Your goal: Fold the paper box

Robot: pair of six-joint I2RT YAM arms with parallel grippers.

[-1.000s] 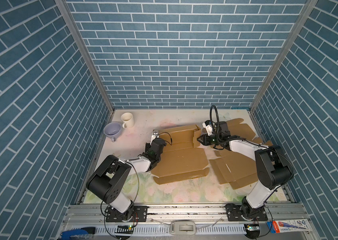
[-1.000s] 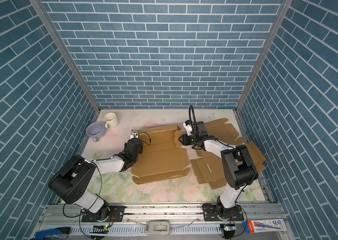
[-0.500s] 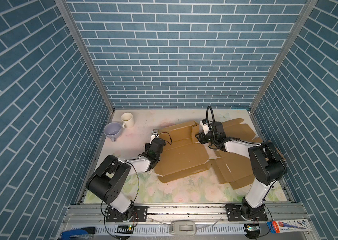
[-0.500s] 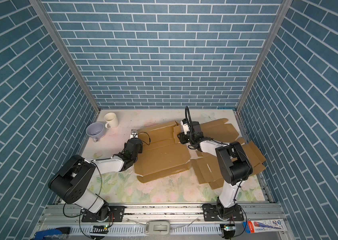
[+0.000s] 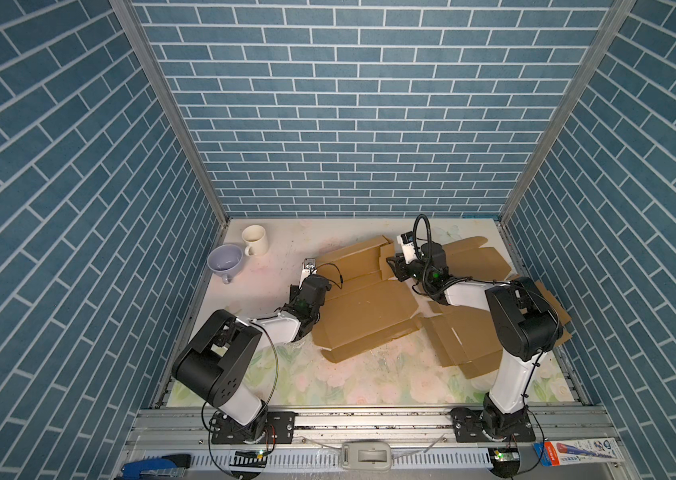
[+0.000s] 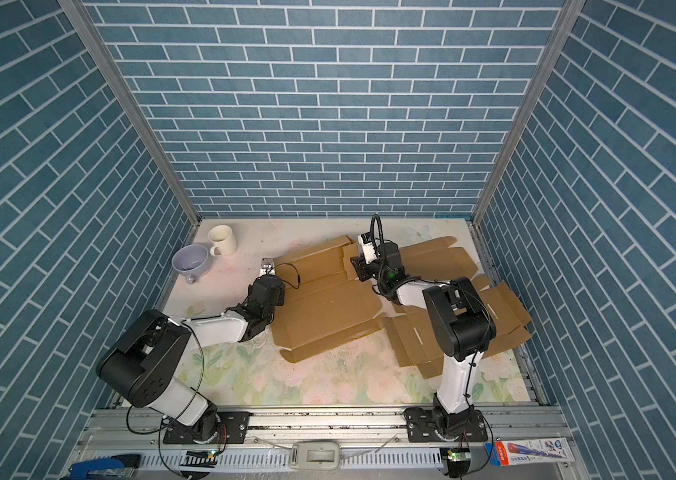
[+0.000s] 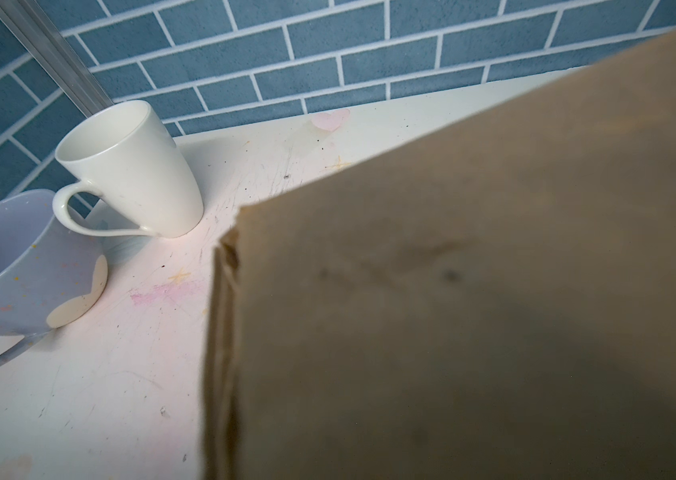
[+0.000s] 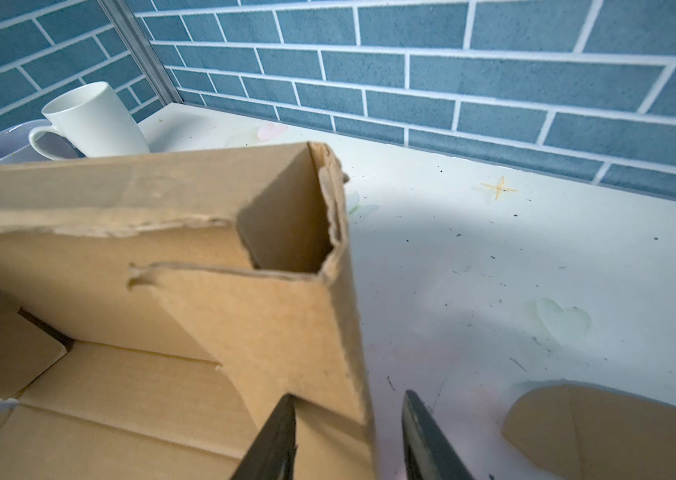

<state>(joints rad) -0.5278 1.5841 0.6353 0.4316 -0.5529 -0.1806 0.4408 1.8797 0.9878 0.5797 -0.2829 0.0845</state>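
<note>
The paper box [image 5: 365, 307] is a brown cardboard blank lying mostly flat mid-table, also in the other top view [image 6: 328, 309], with its back wall and right flap raised. My left gripper [image 5: 314, 286] sits at the box's left edge. In the left wrist view a cardboard flap [image 7: 452, 291] stands close up and hides the jaws, which are shut on it. My right gripper [image 8: 349, 399] is open at the back right corner [image 5: 396, 266]. One finger [image 8: 282, 432] rests inside the raised side flap [image 8: 286, 324] and the other [image 8: 423, 436] is outside over the table.
Two more flat cardboard blanks lie at the right, one at the front [image 5: 469, 345] and one at the back [image 5: 482, 257], partly under the right arm. A white mug [image 5: 254, 240] and a lavender cup [image 5: 225, 259] stand in the back left corner. Blue brick walls enclose the table.
My right gripper has moved left and toward the back, pushing the box's right flap. The box has swung round about its left edge, where the left arm stays still.
</note>
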